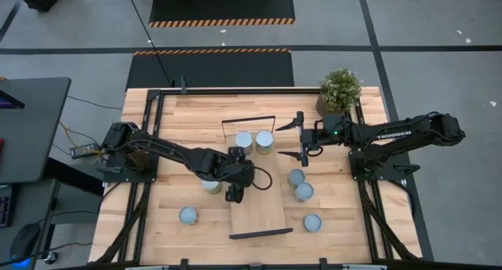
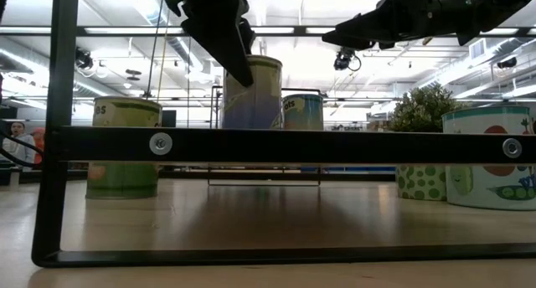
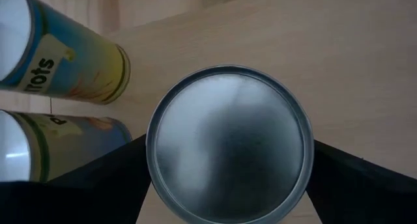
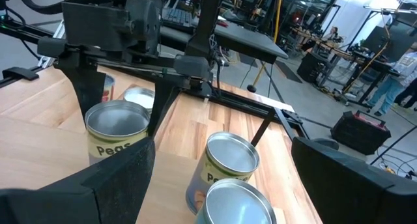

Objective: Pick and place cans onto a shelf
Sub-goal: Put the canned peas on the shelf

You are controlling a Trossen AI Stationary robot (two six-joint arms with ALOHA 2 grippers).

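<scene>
The shelf (image 1: 263,211) is a light-wood board with black end frames, lying mid-table. Two cans (image 1: 244,140) (image 1: 264,141) stand at its far end. My left gripper (image 1: 235,176) is over the shelf's middle, shut on another can (image 3: 228,142); this can also shows in the right wrist view (image 4: 117,129) and the low view (image 2: 251,91). One can (image 1: 210,185) stands beside the shelf, half hidden under the left arm. My right gripper (image 1: 300,138) is wide open and empty, just right of the two far cans. My left gripper pinches the can between its two fingers, on opposite sides of the wall just under the top rim (image 3: 154,155). The fingers (image 4: 85,100) come from above, pointing down. The can is upright; the shelf's frame bar hides whether its base rests on the board.
Several more cans stand on the table: one left of the shelf (image 1: 189,216), three to its right (image 1: 296,177) (image 1: 303,191) (image 1: 312,222). A potted plant (image 1: 340,89) stands at the far right. The shelf's near half is bare board.
</scene>
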